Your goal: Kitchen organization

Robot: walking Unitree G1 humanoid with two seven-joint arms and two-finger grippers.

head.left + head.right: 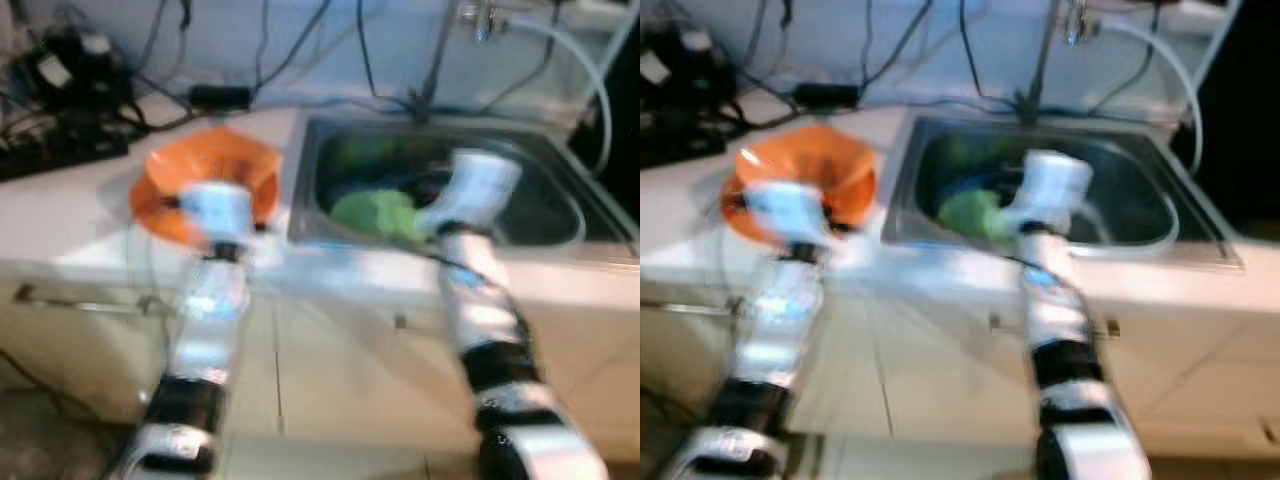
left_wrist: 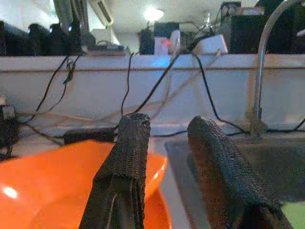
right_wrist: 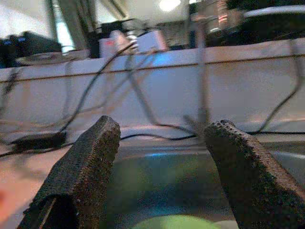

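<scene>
Orange bowl on desk, green item in sink: sorting barely begun

Orange bowl (image 1: 205, 185) sits on the desk (image 1: 60, 225), left of the sink (image 1: 560, 215). Left tool (image 2: 167, 157) hovers over its rim, fingers spread, holding nothing. Green item (image 1: 375, 212) lies in the sink; identity unclear through blur. Right tool (image 3: 162, 167) hangs above it, spread, empty. Judgement: nothing grasped yet, all placement remains.

We see head cams look down, blurred, at the sink (image 1: 440, 180) and orange bowl (image 1: 205, 170); wrist cams look level, close, along each arm's fingers.
</scene>
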